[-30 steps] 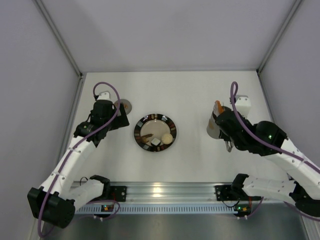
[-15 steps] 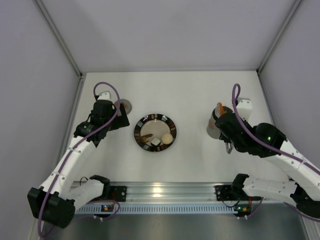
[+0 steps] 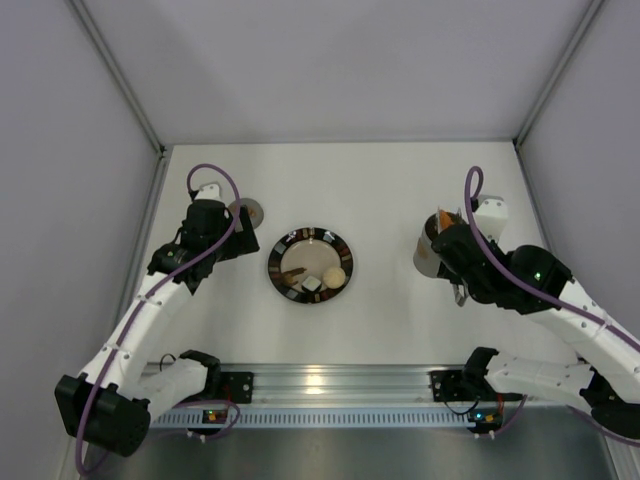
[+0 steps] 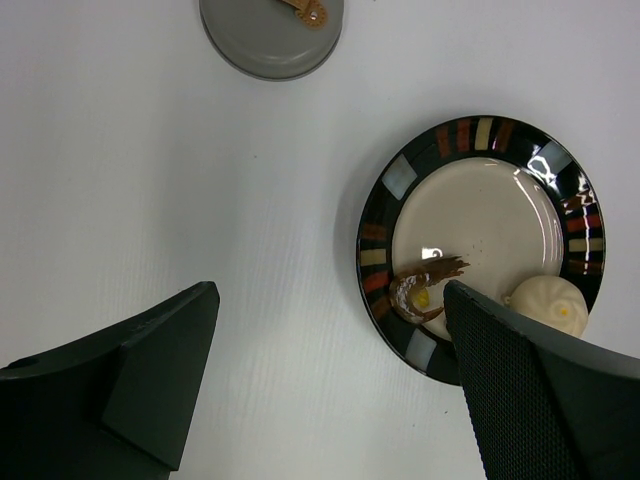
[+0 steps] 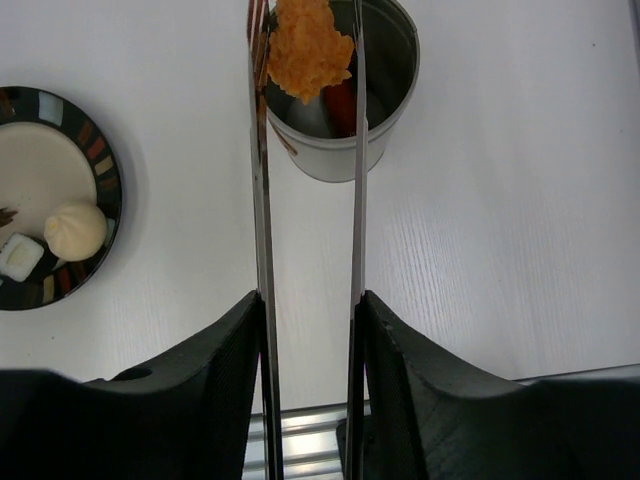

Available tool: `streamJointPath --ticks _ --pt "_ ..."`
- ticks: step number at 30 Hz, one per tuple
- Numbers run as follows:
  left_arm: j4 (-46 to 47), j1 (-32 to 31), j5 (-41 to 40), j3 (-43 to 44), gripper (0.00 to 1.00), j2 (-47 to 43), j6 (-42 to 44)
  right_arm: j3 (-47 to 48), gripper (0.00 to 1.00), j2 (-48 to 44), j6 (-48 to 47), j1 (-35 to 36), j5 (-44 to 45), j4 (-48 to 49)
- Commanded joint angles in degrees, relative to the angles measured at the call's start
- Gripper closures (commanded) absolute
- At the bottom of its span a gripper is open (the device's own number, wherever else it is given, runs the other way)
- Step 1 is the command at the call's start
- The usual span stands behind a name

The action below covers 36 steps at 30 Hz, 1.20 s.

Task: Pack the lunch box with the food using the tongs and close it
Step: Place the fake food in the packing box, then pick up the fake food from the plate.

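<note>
**Orange piece at the lunch box mouth**

The lunch box [image 5: 335,150] stands upright and open on the tabletop [image 5: 500,250], with a red piece [image 5: 342,100] inside. Over its rim an orange piece [image 5: 305,50] sits between the tips of the tongs [image 5: 258,250], whose two arms my right gripper [image 5: 308,330] clasps. Open tabletop lies all around the lunch box. Well apart to its left is the plate [image 5: 108,190], which carries a cream-white round piece [image 5: 75,228]. Farther left lies the lid [image 4: 265,40], near my left gripper [image 4: 328,330], which is spread wide and holds nothing.

The plate [image 4: 376,255] has a black rim with red, orange and cream squares. The lunch box [image 5: 330,160] is grey, and one food piece [image 5: 305,45] is orange.
</note>
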Motion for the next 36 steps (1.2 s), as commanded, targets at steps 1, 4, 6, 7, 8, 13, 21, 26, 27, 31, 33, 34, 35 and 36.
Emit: streamJointPath --ticks 1,4,6,7,8,13,21,26,27,31,33,34,35,36 --pt "2.54 0.34 0.59 -0.18 0.01 -0.62 0.67 0.25 0.57 -0.69 -0.06 -0.88 2.45 -9.8" --pt "2.54 0.34 0.68 -0.18 0.01 -0.54 0.67 0.25 0.53 -0.6 -0.06 -0.88 2.54 -9.8" --pt "2.63 0.34 0.68 -0.18 0.01 -0.54 0.67 0.16 0.51 -0.6 -0.06 -0.79 2.63 -9.88" --pt "2.63 0.34 0.68 -0.18 0.01 -0.45 0.75 0.16 0.51 -0.6 -0.06 -0.88 2.63 -9.8" --pt "2.54 0.34 0.59 -0.18 0.01 -0.45 0.76 0.16 0.51 -0.6 -0.06 -0.88 2.63 -9.8" --pt "2.54 0.34 0.68 -0.27 0.01 -0.54 0.76 2.78 0.5 0.27 -1.54 -0.88 2.46 -8.93" --pt "2.63 0.34 0.68 -0.27 0.01 -0.71 0.67 12.37 0.53 8.52 -14.55 -0.88 -5.08 2.13" --pt "2.54 0.34 0.32 -0.27 0.01 -0.8 0.84 14.49 0.56 12.92 -19.39 -0.18 -12.21 8.83" --pt "2.54 0.34 0.15 -0.27 0.01 -0.8 0.84 14.31 0.56 14.5 -19.74 0.26 -14.22 10.58" --pt "2.54 0.34 -0.03 -0.27 0.01 -0.71 0.76 11.86 0.56 18.37 -20.27 4.03 -17.14 14.1" --pt "2.45 0.34 0.06 -0.27 0.01 -0.62 0.84 10.98 0.55 20.04 -19.92 6.15 -18.63 15.33" --pt "2.54 0.34 0.23 -0.27 0.01 -0.62 0.76 9.75 0.55 20.4 -19.92 6.67 -19.34 16.73" --pt "2.54 0.34 0.24 -0.27 0.01 -0.45 0.76 9.13 0.55 20.66 -19.66 7.72 -20.73 17.62" --pt "2.54 0.34 0.24 -0.27 0.01 -0.45 0.84 7.65 0.54 21.19 -19.57 8.17 -21.44 18.41"
